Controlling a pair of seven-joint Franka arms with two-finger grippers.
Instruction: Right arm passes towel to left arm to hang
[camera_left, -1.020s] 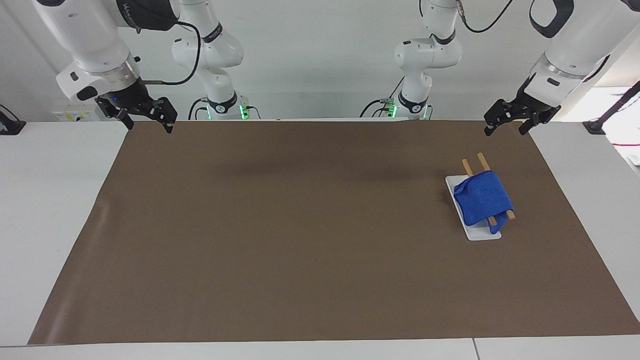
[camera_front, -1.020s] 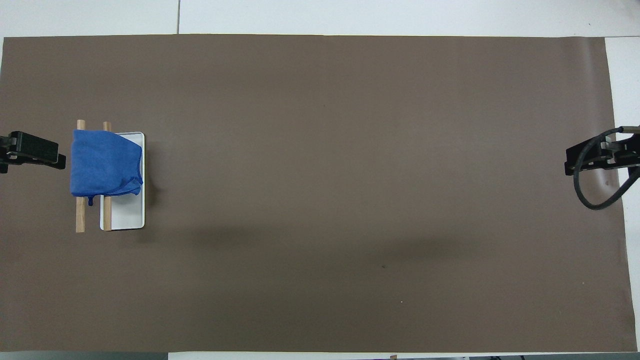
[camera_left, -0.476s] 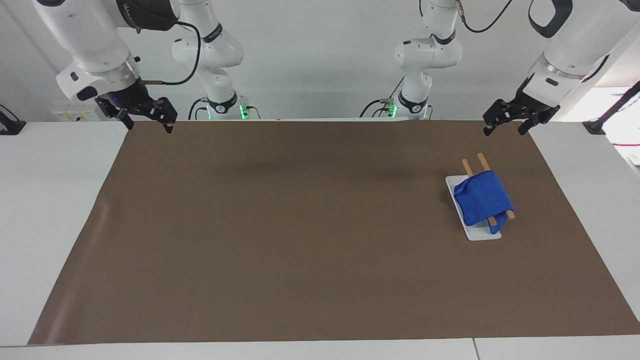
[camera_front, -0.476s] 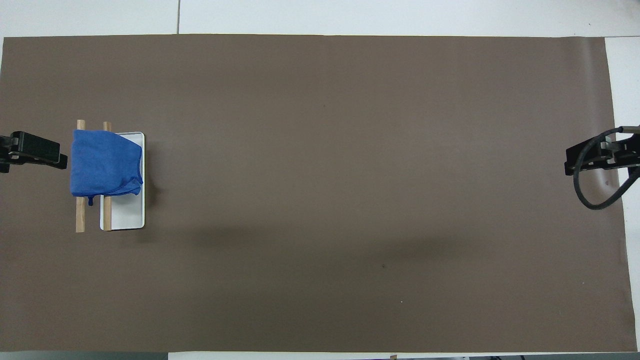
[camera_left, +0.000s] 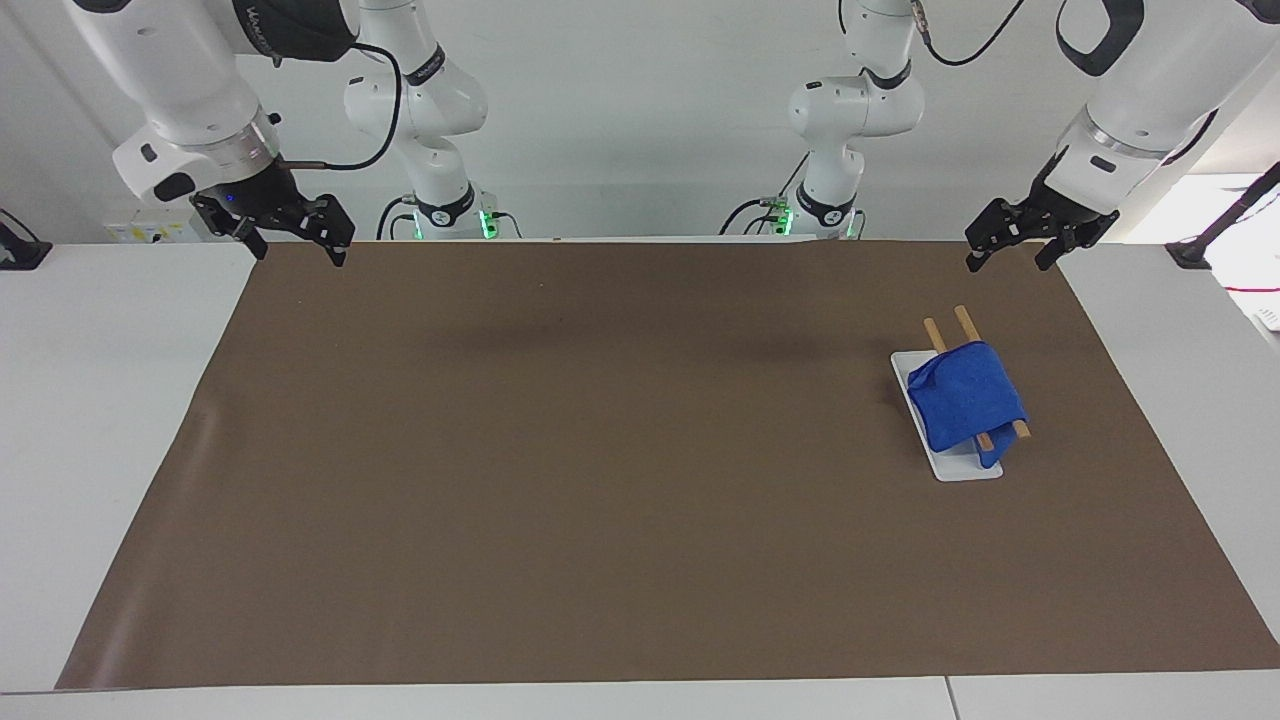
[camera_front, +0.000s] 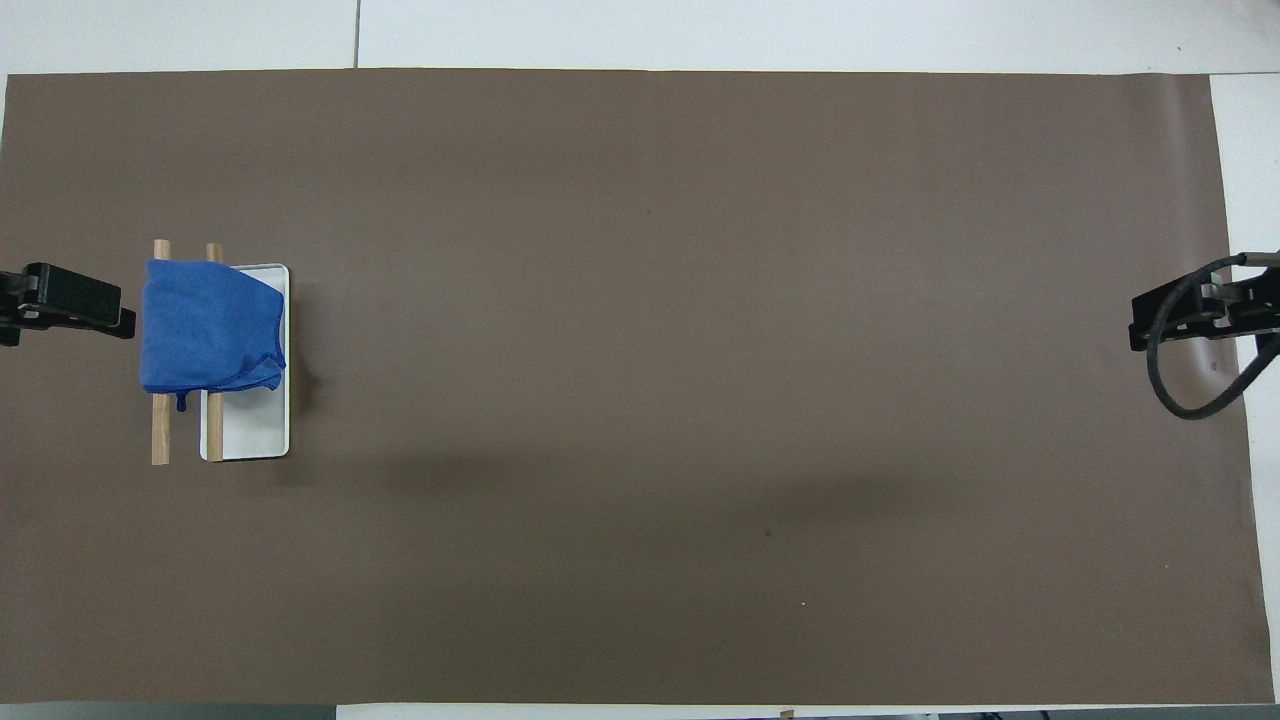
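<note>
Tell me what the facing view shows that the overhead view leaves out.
Only the facing view: both arms' bases, and both pincers whole, the left pincer and right pincer open and raised over the middle of the mat's short ends. Only the overhead view: the towel's dark loop hanging at its edge nearer the robots. Both: the towel draped over the rack's wooden rods on the white base, at the left arm's end of the brown mat.

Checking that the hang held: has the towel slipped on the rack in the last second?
No. The towel drapes the two wooden bars as before, its edges unchanged against the white rack base.
</note>
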